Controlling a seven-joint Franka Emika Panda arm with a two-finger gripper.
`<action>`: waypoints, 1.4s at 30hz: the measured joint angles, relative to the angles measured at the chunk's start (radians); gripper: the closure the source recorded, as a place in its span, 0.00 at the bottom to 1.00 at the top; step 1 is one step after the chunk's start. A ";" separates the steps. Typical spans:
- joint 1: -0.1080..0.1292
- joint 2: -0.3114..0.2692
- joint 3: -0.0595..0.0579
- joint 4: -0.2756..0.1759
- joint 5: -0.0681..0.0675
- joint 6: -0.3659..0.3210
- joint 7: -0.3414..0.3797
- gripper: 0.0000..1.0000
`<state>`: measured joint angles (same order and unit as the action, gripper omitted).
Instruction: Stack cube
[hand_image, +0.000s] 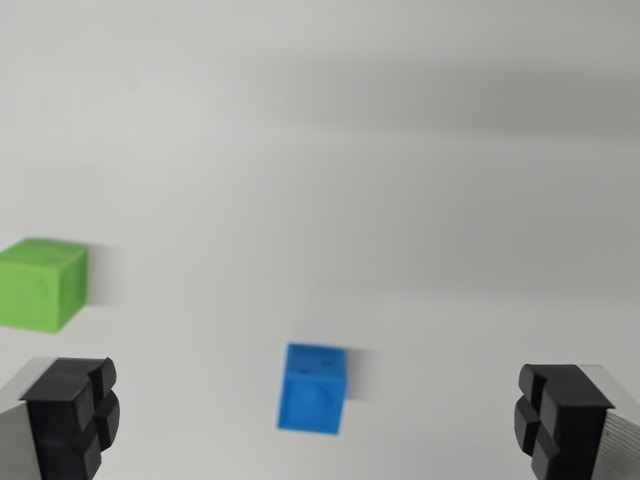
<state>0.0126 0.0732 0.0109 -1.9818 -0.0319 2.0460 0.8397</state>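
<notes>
**Blue cube sits between wide-open fingers**

We're looking straight down the wrist camera, and there's the blue cube (314, 389), low in the frame and a little to the wrist view's left of centre. It rests on the pale grey table (400, 180), one face towards us, slightly blurred, with a soft shadow smear off its right side.

Now the fingers (72, 412): we see one black ridged pad at the bottom left corner and its partner at the bottom right, each backed by a grey metal body. They stand far apart, fully spread, and nothing is held between them. The gripper (318, 415) has the blue cube inside that gap, roughly midway, a touch nearer the left pad than the right. The cube touches neither pad; there's clear table on both sides of it.

Moving outward, we pick up the green cube (42, 284) at the left edge of the view, higher in the frame than the blue one and well apart from it. It lies above the left pad, outside the span of the fingers, also resting on the table.
</notes>
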 joint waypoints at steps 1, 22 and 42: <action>0.000 0.000 0.000 0.000 0.000 0.000 0.000 0.00; 0.000 -0.005 0.000 -0.020 0.000 0.010 0.000 0.00; 0.000 -0.060 0.000 -0.157 0.002 0.094 0.005 0.00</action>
<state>0.0126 0.0132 0.0109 -2.1391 -0.0303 2.1404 0.8450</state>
